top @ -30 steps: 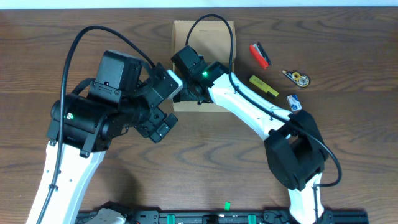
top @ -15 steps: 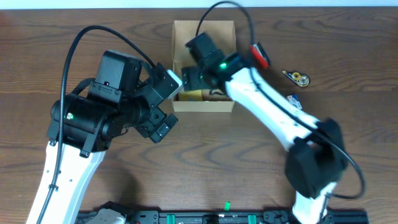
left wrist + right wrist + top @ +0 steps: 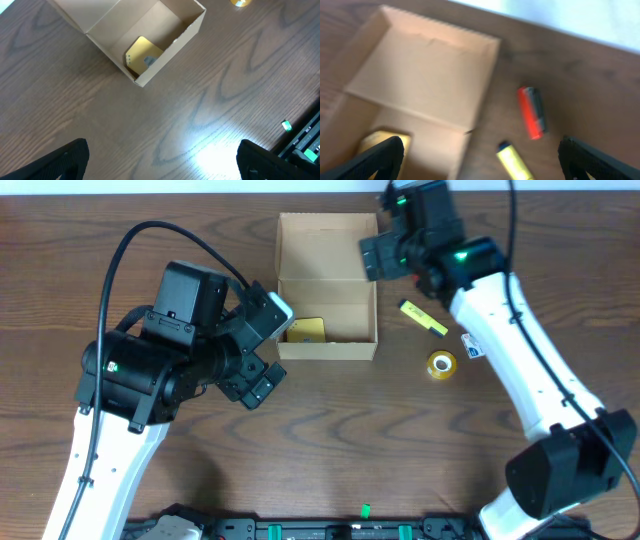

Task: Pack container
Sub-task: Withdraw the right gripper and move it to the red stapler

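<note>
Tally:
- 1 cardboard container (image 3: 328,240)
- 1 yellow pad (image 3: 305,330), lying inside it

Loose outside it:
- 1 yellow marker (image 3: 424,318)
- 1 tape roll (image 3: 440,364)
- 1 small blue-white item (image 3: 470,346)
- 1 red-black item (image 3: 531,112)

Plain tan cardboard container (image 3: 327,275), yellow pad (image 3: 303,330) inside (bluish mark on it); ahead of the black-fingered right hand (image 3: 480,145), red-and-black stick (image 3: 532,112), yellow highlighter (image 3: 512,160); dark brown wood-grained desk (image 3: 330,450).

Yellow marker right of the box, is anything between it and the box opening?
Nothing visible. Bare table separates the yellow marker from the container; its lid is open, so only the right wall needs clearing.
</note>
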`<state>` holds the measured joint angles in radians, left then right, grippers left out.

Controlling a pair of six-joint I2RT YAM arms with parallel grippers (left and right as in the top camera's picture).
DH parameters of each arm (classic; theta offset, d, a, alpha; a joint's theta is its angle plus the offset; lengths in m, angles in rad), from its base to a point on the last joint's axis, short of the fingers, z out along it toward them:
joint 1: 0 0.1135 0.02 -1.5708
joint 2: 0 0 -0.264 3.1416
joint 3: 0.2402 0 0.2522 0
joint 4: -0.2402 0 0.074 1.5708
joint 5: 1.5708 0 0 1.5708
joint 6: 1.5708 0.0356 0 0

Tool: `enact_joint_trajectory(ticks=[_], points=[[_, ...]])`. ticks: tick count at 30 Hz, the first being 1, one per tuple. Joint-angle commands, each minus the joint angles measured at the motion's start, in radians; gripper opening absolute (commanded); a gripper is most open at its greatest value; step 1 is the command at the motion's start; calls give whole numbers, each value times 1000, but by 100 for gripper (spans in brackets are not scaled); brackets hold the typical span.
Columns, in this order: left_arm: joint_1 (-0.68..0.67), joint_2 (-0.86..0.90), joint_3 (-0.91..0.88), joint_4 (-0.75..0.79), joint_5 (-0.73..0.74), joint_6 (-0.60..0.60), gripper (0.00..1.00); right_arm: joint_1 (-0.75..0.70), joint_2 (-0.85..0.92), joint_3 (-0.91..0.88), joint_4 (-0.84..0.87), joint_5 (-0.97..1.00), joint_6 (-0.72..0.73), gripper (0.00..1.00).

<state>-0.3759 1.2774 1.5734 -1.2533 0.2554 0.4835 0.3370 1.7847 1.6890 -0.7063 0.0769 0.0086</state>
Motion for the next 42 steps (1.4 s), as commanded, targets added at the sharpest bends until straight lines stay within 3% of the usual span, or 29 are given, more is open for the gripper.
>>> enact_joint_trajectory(ticks=[1,9,15,31,37,42], points=[[0,-2,30,-3,-3,10,95,-55,-6,13,24,-30,-151,99],[3,-2,30,15,-102,10,95,-141,-5,13,37,-56,-329,99],[3,-2,30,15,-102,10,95,-167,21,12,1,-81,-340,99],[3,-2,30,15,-102,10,95,-195,185,12,1,-31,-338,99],[3,-2,30,15,-102,10,95,-195,185,12,55,-21,-207,99],[3,-2,30,15,-102,10,95,-195,185,12,80,-21,-177,99]])
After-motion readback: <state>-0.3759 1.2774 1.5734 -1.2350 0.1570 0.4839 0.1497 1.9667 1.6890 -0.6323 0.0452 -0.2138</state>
